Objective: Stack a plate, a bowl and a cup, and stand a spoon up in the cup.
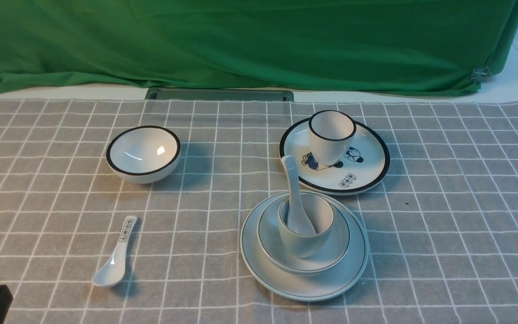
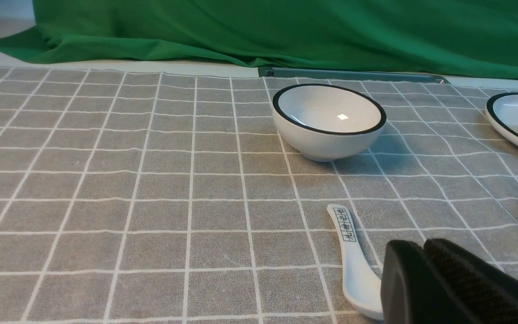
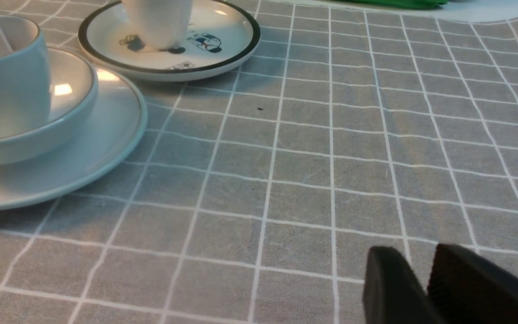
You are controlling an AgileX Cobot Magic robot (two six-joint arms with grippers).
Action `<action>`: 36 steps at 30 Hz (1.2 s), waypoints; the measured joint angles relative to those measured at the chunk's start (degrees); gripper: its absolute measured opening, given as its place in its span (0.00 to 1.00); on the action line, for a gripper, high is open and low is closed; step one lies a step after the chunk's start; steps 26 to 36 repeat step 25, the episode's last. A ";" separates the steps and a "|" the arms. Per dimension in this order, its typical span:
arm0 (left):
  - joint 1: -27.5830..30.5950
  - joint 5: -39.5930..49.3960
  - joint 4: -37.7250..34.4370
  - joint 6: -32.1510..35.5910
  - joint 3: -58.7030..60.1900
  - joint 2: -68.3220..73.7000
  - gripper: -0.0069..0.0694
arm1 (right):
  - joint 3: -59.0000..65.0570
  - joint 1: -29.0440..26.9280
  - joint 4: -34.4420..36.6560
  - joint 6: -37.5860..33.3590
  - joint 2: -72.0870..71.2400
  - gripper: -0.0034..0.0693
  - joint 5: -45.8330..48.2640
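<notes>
Black printed characters, unreadable, mark the short spoon point(image 1: 116, 255) and cartoon plate point(image 1: 367, 155); both arms' fingers point(image 2: 425, 252) point(image 3: 414, 270) sit clenched, empty.

The spoon point(image 1: 296, 198)'s scoop sits hidden inside the cup point(image 1: 306, 229).

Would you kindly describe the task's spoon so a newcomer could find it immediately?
Find the pale stack nearest the robot: plate, bowl, cup. The spoon stands in that cup, handle up. Its handle is plain, unlike the printed spoon lying flat on the cloth.
</notes>
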 joint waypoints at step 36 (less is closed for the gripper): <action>0.00 -0.11 0.05 -0.03 0.00 0.00 0.11 | 0.00 0.00 0.02 0.00 0.00 0.37 0.00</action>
